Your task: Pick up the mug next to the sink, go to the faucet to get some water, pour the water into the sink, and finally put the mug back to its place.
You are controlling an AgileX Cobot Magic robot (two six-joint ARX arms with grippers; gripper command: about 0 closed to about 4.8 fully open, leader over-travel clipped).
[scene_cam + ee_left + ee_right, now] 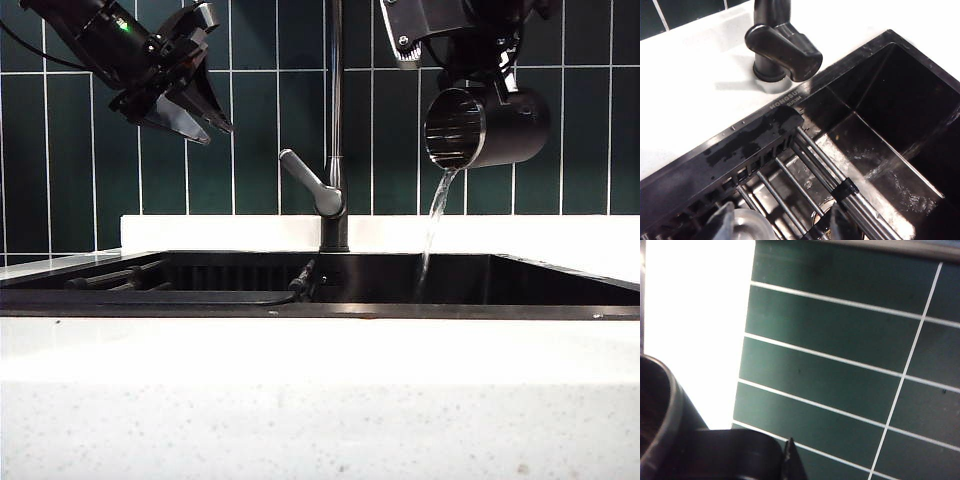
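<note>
The black mug [490, 127] hangs tipped on its side high over the right part of the sink [320, 310], its silver-rimmed mouth facing left. A thin stream of water [437, 215] runs from its lip down into the basin. My right gripper [503, 78] is shut on the mug's handle from above; in the right wrist view the mug [660, 430], its handle [735, 455] and the gripper [785, 462] show close up. The faucet [335, 120] stands at the middle back, lever [312, 185] angled left. My left gripper [218, 133] hangs open and empty at the upper left, seen also as the left gripper [782, 225] over the sink [890, 100].
A rack of metal rods [815, 170] lies across the left half of the basin over a round drain [747, 225]. The faucet base [771, 65] stands on the white counter [690, 100]. A dark green tiled wall [840, 365] rises behind the sink.
</note>
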